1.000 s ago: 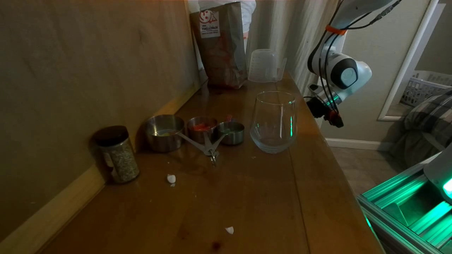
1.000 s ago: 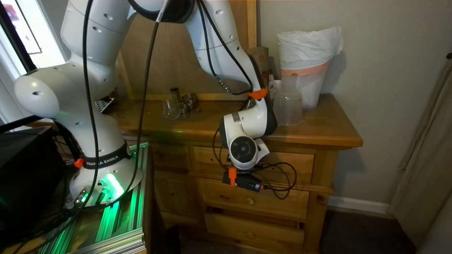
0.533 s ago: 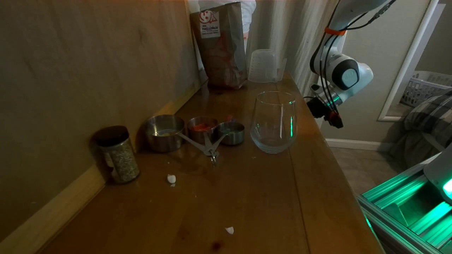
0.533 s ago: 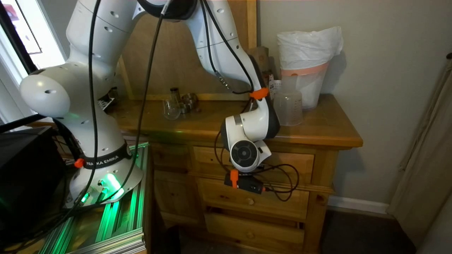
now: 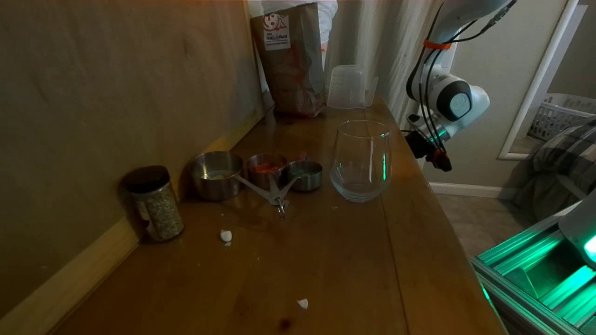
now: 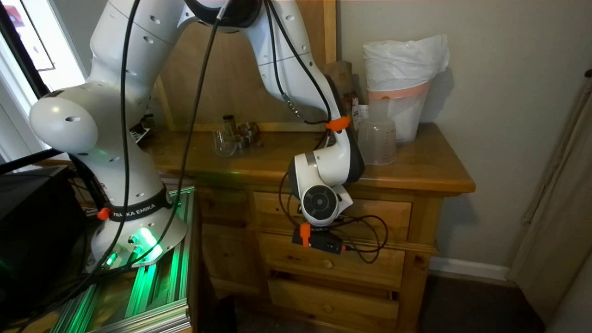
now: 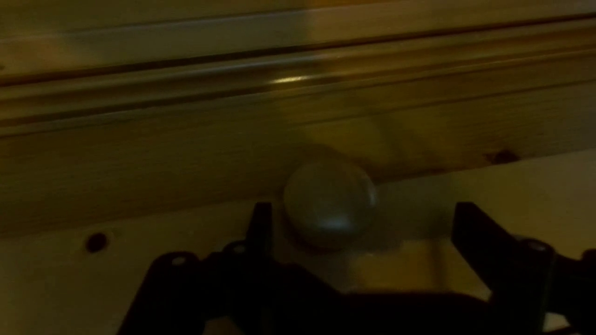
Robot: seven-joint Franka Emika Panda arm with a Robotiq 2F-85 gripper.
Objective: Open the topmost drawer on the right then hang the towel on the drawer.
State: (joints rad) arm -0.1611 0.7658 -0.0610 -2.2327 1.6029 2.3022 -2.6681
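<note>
1. The pincer [image 7: 362, 204] is standing spread; its fingers [image 7: 261, 228] are not visibly touching anything.
2. In the wrist view, the round knob [image 7: 329, 204] is showing between the fingertips, nearer one of them; its depth is not reading clearly.
3. In an exterior view, the topmost drawer [image 6: 381, 208] is sitting apparently closed, the arm [image 6: 340, 159] hiding its middle; the knob is presumably belonging to this drawer. No towel is appearing identifiably in any view.
4. By judgement, the step in hand is preparing the knob grasp; opening and hanging are still awaiting execution.
5. Centring is calling for a sideways shift toward the nearer finger's side, equalising both gaps before closing.
6. Seating is requiring enough reach for the fingers to be gripping past the rounded face; a tip-only hold is risking a slip.
7. Pulling is demanding a slow, straight outward stroke, as the drinking glass [image 5: 361, 163] is standing near the edge of the worktop [image 5: 344, 265].
</note>
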